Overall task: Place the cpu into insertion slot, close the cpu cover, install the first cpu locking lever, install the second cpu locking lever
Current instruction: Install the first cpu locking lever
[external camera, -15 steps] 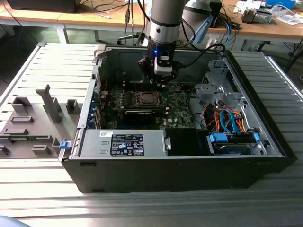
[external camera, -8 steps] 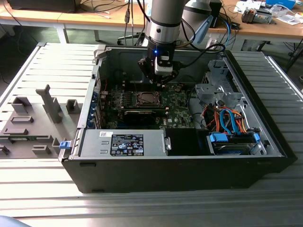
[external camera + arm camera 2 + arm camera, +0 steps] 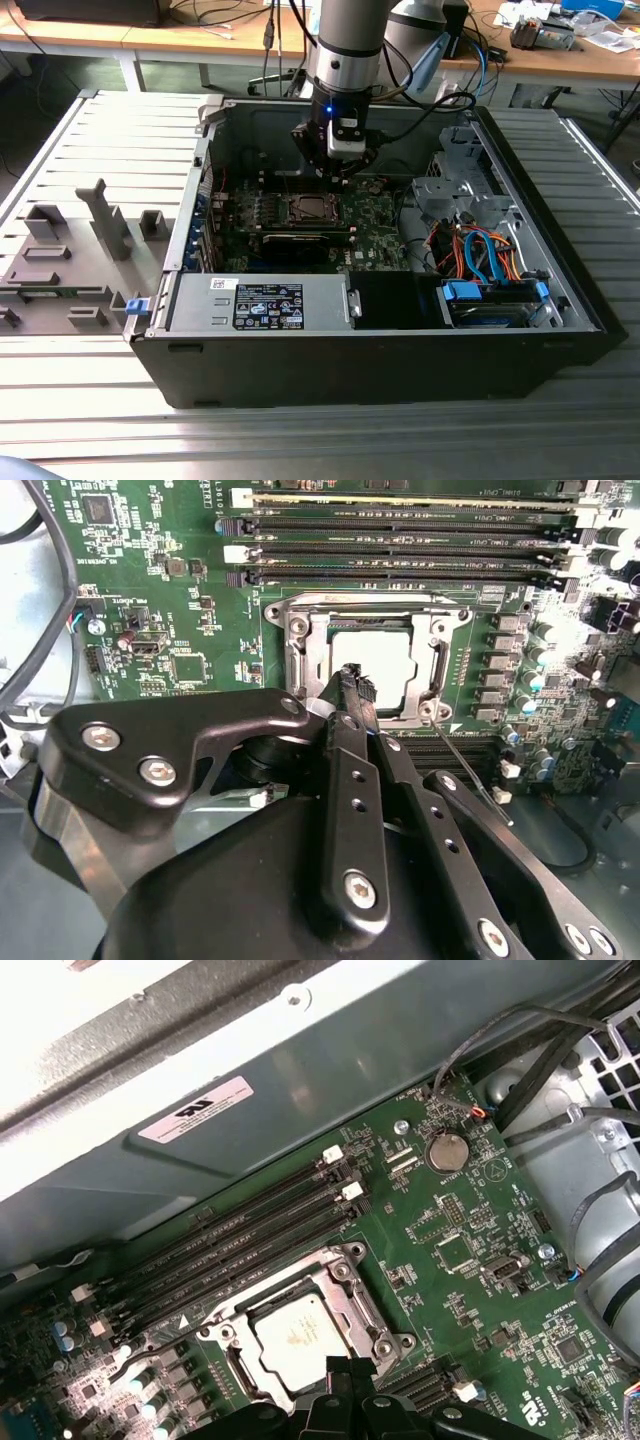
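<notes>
A: Where is the cpu (image 3: 295, 1338)?

B: It lies flat in the insertion slot (image 3: 345, 1260) on the green motherboard (image 3: 470, 1230), silver top up. In the second wrist view the cpu (image 3: 375, 660) shows pale inside the slot's metal rim (image 3: 300, 640).

A: And the cpu cover?

B: The silver frame plate (image 3: 235, 1305) lies down around the chip, its cut-out centre leaving the top bare. Whether the levers are latched I cannot tell.

A: The gripper?

B: The gripper (image 3: 352, 680) hangs just over the near edge of the slot, its black fingertips pressed together and holding nothing. In the exterior view the gripper (image 3: 335, 165) sits above the socket (image 3: 305, 208) inside the open computer case (image 3: 400, 350).

A: What surrounds the slot?

B: Long memory slots (image 3: 240, 1230) run just beside it, toward the case wall. A coin battery (image 3: 447, 1148) sits farther along the board. In the exterior view, grey fixtures (image 3: 70, 250) stand on the slatted table (image 3: 300, 440), at that view's left.
</notes>
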Motion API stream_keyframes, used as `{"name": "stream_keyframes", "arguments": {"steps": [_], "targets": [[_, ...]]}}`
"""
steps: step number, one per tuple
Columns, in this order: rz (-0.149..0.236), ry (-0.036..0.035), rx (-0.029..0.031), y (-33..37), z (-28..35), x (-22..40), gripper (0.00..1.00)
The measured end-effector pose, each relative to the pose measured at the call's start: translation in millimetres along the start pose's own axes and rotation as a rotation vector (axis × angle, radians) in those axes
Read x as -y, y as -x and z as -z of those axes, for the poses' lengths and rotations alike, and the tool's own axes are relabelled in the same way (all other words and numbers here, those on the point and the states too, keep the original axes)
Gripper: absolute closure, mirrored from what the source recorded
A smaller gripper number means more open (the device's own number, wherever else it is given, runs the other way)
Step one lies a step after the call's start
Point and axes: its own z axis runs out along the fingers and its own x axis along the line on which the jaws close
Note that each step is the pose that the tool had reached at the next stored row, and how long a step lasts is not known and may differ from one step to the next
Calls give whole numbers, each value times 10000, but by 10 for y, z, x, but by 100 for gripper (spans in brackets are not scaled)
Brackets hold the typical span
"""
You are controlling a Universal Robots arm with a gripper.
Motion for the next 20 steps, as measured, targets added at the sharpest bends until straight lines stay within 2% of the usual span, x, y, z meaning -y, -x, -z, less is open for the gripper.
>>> {"name": "stream_keyframes", "arguments": {"steps": [20], "targets": [[219,-5,7,0,0,0,89]]}}
